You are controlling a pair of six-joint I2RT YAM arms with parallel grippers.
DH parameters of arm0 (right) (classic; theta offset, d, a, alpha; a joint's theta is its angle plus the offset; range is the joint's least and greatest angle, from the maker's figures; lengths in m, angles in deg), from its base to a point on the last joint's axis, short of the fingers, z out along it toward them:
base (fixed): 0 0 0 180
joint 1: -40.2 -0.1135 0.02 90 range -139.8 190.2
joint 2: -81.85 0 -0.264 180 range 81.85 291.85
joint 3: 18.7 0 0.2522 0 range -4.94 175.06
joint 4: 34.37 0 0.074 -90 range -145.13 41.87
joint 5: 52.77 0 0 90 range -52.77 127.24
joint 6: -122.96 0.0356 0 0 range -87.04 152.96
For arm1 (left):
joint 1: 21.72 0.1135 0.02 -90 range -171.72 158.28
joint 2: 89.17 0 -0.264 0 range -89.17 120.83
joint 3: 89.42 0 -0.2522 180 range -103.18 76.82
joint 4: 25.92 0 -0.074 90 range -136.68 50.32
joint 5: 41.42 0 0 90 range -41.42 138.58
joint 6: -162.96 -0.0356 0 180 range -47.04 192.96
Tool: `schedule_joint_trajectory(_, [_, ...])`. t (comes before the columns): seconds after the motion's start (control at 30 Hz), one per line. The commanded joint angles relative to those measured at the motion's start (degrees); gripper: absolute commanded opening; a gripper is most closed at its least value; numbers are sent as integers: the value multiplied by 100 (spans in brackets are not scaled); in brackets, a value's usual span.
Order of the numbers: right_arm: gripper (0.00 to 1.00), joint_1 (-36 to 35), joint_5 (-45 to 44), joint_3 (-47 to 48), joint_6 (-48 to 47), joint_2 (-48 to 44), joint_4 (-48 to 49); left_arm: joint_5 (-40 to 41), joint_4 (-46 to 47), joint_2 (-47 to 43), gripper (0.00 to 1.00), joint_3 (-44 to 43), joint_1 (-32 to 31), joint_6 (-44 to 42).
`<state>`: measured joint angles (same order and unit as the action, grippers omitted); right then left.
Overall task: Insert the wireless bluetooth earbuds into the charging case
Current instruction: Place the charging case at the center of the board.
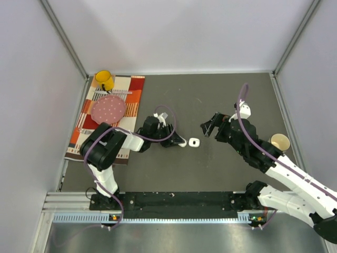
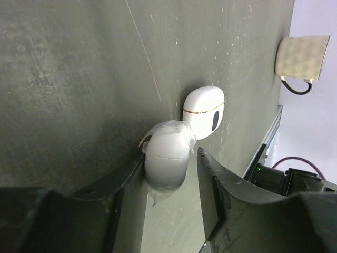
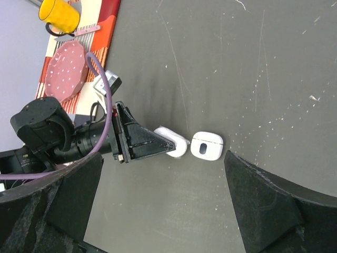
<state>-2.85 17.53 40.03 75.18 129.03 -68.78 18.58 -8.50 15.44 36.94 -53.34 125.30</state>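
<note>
- Left gripper [image 3: 160, 143]: set low over the table [image 1: 226, 174], jaws slackly parted about a white oval case [image 2: 166, 153]. One finger was seen against the case and a sliver of table showed at the other, so it was not clamped.
- White oval case: lodged between the left fingers, near their tips. Crinkled clear film was noted round its edge.
- Gold-banded case [image 2: 204, 112]: found just beyond the left fingertips, touching or all but touching the first case. A dark oval was noted on its face; whether this was an opening could not be told.
- Right gripper [image 3: 163, 158]: spread wide with nothing held. Both cases were ahead of it and apart from its fingers.
- Wireless earbuds: none were made out loose in any view. Whether they were seated within a case could not be told.
- Handling, as judged: the earbuds were taken to be very light, rigid, glossy and slip-prone, likely to squirt out of a hard pinch. Hold was thought best taken across the bulb, with the stem left free for the socket and the case steadied by the other gripper.
</note>
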Motion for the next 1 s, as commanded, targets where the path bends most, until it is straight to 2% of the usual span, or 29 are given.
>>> schedule_joint_trajectory(0.0, [99, 51, -7, 38, -3, -86, 263, 240, -322, -214, 49, 15, -20, -259])
schedule_joint_trajectory(0.37, [99, 51, 89, 56, 32, 37, 359, 582, -912, -741, 55, 217, -29, -602])
schedule_joint_trajectory(0.4, [99, 51, 98, 56, 32, 54, 377, 687, -921, -785, 59, 287, -29, -628])
schedule_joint_trajectory(0.57, [99, 51, 125, 47, 67, 72, 403, 1013, -1324, -1215, 63, 349, -29, -874])
schedule_joint_trajectory(0.7, [99, 51, 98, 47, 24, 98, 403, 1224, -1562, -1689, 73, 463, -29, -1050])
schedule_joint_trajectory(0.8, [99, 51, 28, 91, -99, 142, 421, 1347, -1615, -2190, 99, 621, -29, -1260])
schedule_joint_trajectory(0.97, [99, 51, -25, 205, -293, 344, 421, 1768, -2053, -3437, 99, 815, -38, -1744])
